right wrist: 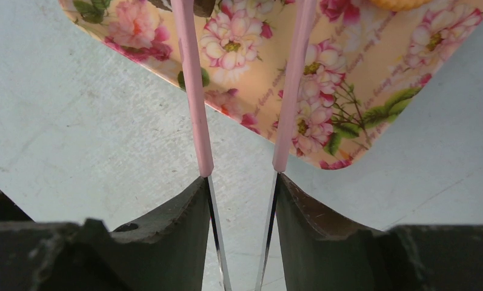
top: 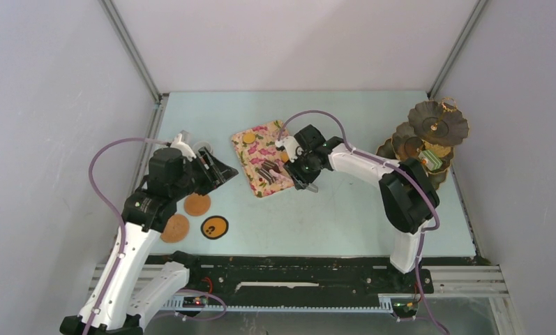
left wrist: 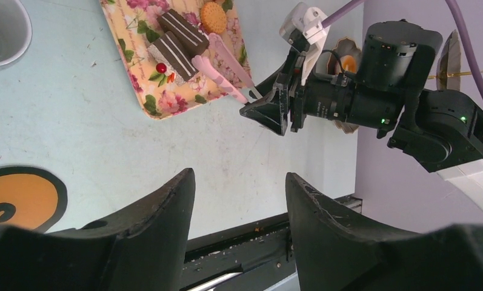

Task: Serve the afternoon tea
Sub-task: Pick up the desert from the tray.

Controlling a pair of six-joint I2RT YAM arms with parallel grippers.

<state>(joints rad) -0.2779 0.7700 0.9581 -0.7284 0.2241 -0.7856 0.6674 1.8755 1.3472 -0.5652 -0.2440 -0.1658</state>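
R pincer (right wrist: 242, 182) narrow, gripping pink tongs (right wrist: 193, 91) over floral tray (right wrist: 348, 121) | L pincer (left wrist: 239, 182) wide apart, empty

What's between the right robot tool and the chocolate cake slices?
The pink tongs. The right tool grips them, and their arms stretch over the floral tray's edge toward the cake slices. The left wrist view shows it best.

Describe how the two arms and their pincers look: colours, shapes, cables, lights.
The left arm and right arm share white link shells and black cylindrical joint housings. A mauve cable loops off each. The left pincer and right pincer are matte black, each with two wedge-shaped fingers, scuffed at the edges. Small green lights glow on the right arm's wrist housings.
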